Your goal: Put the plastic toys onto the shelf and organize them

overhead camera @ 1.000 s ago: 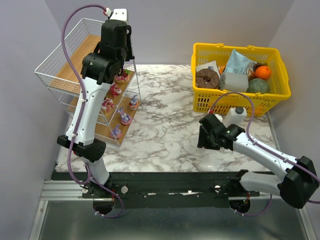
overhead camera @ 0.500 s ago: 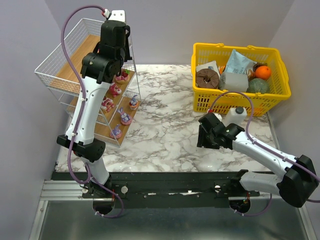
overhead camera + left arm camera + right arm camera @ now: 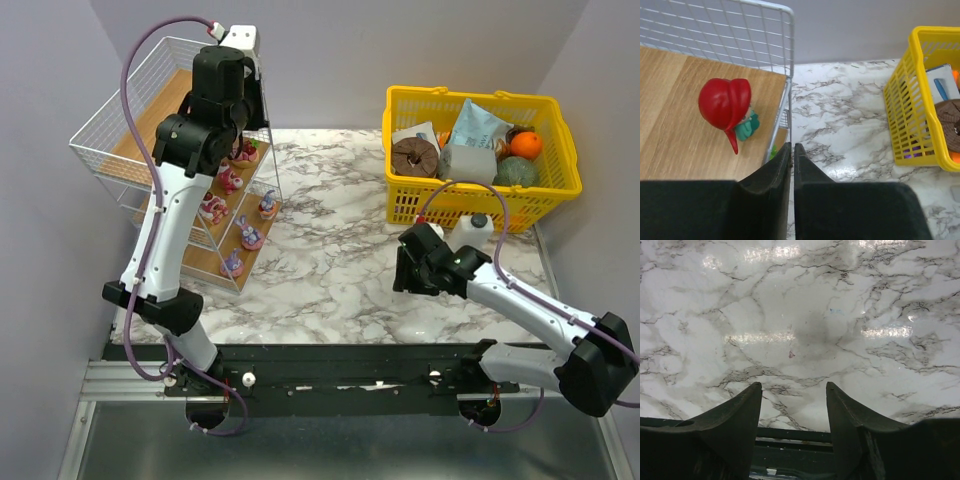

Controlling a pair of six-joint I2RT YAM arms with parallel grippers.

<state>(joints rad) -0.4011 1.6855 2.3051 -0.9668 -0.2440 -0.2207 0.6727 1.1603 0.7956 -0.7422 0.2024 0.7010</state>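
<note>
1. Plastic toys, thumb-sized hard figurines, are sitting on the slanted white wire shelf with light wooden boards (image 3: pixel 160 100). Purple and pink bunny-like ones on round pink bases (image 3: pixel 248 236) are occupying the lower tiers in rows.
2. One small red-hooded figurine with a teal body (image 3: pixel 726 106) is resting on the top board, near the wire corner post. It appears to be standing rather than lying tipped over.
3. Left fingers (image 3: pixel 772 175) are hovering just off that board's edge, apart from the red figurine. They are standing narrow, with only a thin slit between them, and are holding nothing.
4. Right fingers (image 3: pixel 735 415) are hanging wide apart over the white marble counter (image 3: pixel 330 250), also holding nothing.
5. Handling judgement: each toy is likely proving light, rigid and smooth, so it is tending to slip or topple on the slanted boards. Gripping across the body just above the base, not the rounded head, is looking safest for lifting the red figurine.
</note>
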